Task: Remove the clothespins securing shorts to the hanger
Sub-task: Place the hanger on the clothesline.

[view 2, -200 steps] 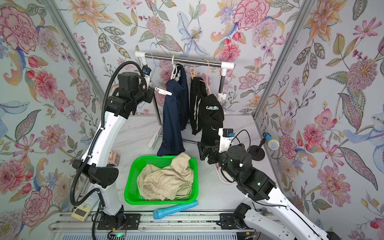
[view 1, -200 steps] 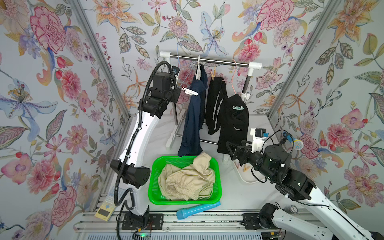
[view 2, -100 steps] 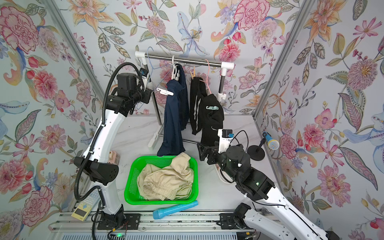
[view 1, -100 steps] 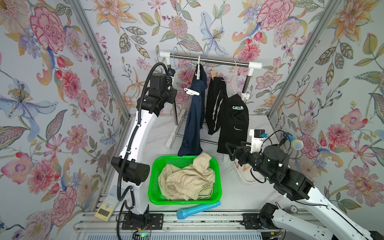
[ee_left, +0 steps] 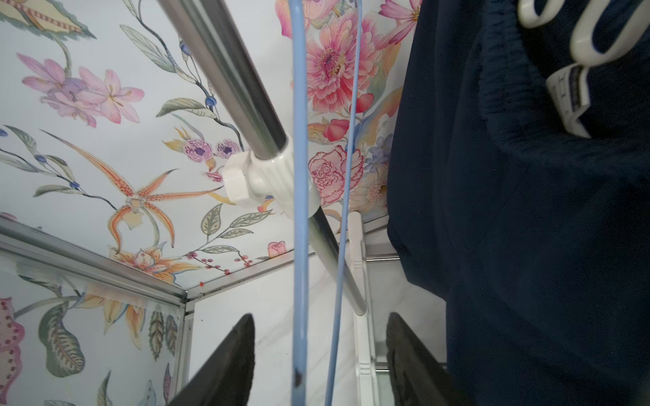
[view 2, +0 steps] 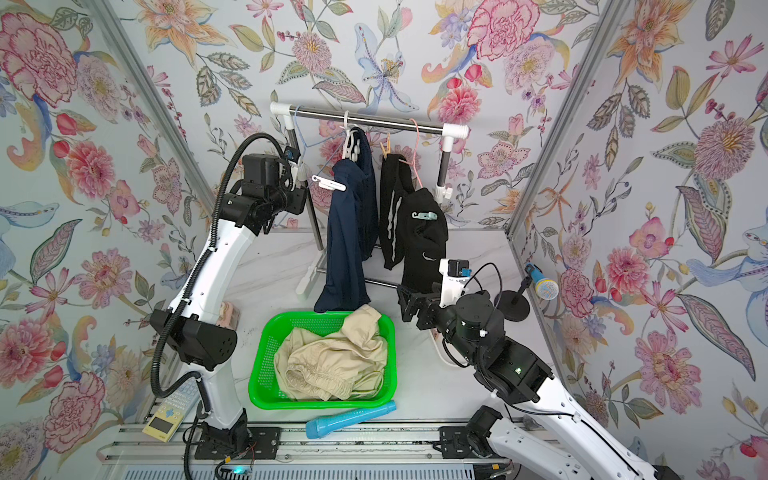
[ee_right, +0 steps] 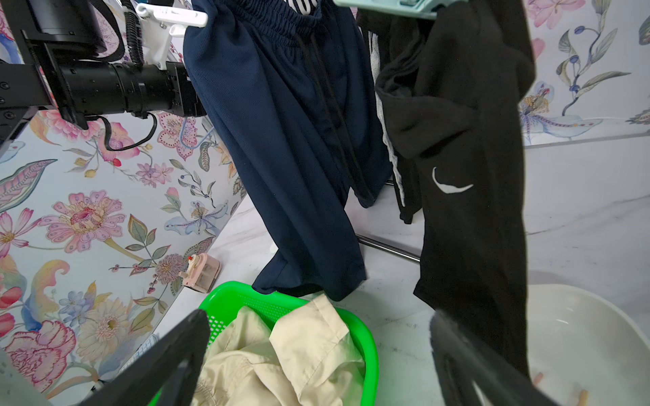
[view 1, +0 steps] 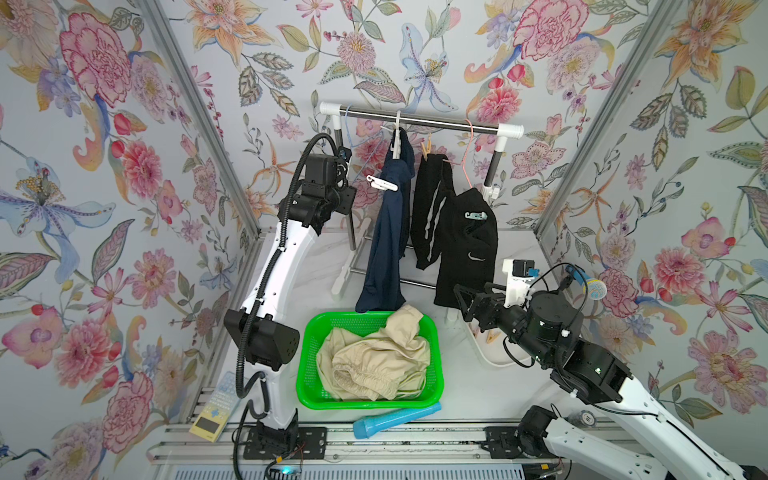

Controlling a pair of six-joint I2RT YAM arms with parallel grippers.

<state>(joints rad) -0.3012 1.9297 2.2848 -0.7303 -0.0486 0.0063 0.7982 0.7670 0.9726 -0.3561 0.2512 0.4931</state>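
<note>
Top views, read from the left edge: the left arm rises left of centre, with its wrist beside the rack's left post. In the left wrist view the left gripper (ee_left: 318, 316) has its fingers spread and pinches nothing (a thin blue hanger (ee_left: 299, 211) wire runs through the gap, apart from both fingers). Just right of that arm, in both top views, a white clip (view 1: 381, 183) bites the left edge of the navy shorts (view 1: 386, 249). These hang from a white hanger (view 1: 397, 137) on the rail (view 1: 436, 123) at upper centre. Next right, a wooden clothespin (view 1: 424, 147) stands at the top of the black shorts (view 1: 461, 249), and a teal clip (view 1: 476, 215) sits on their front. Below centre, cream shorts (view 1: 374, 357) lie heaped in the green basket (view 1: 305, 374), with a blue tube (view 1: 395, 417) just below it. Right of the basket, the right gripper (view 1: 459, 301) points toward the black shorts' hem, its fingers wide apart and empty. Beside it a white dish (ee_right: 580, 334) holds tan bits too small to name.
</note>
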